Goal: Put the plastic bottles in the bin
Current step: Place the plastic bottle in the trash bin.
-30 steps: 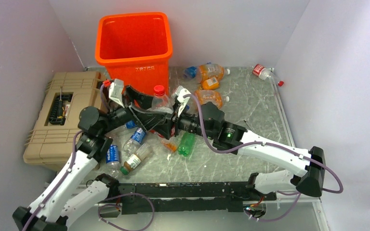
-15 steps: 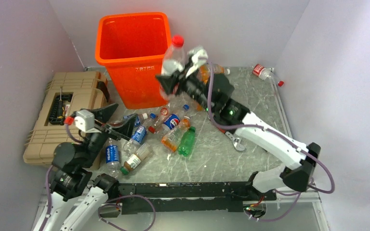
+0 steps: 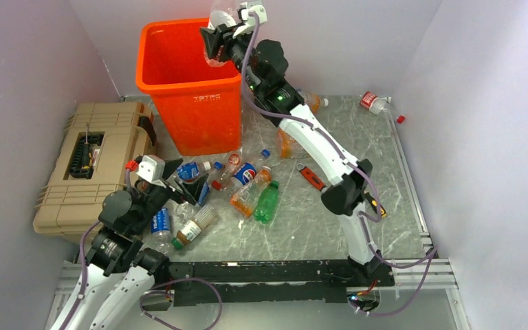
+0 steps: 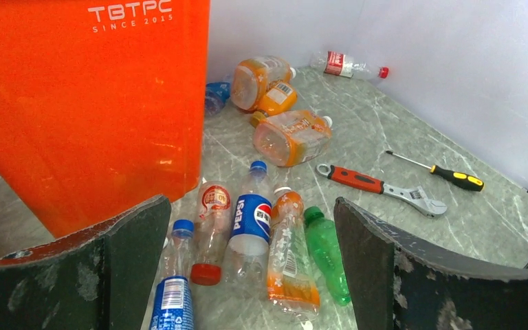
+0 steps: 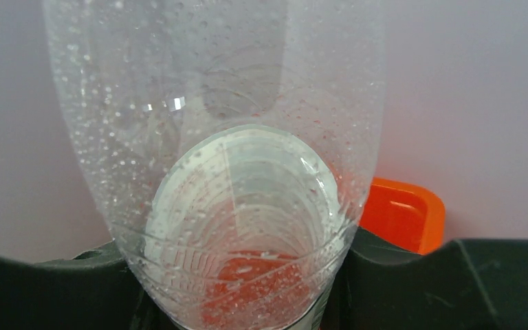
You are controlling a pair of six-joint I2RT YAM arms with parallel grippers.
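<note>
My right jaws clamped on clear bottle (image 5: 227,172), bin (image 3: 191,103) just below. Left jaws apart, empty. Many bottles (image 4: 251,230) ahead on table (image 4: 371,124), not yet binned.

Clear bottle (image 3: 221,14) high over the orange bin (image 3: 192,117)!
Bin stands upright; other bottles (image 3: 246,173) lie on their sides, scattered in front.
</note>
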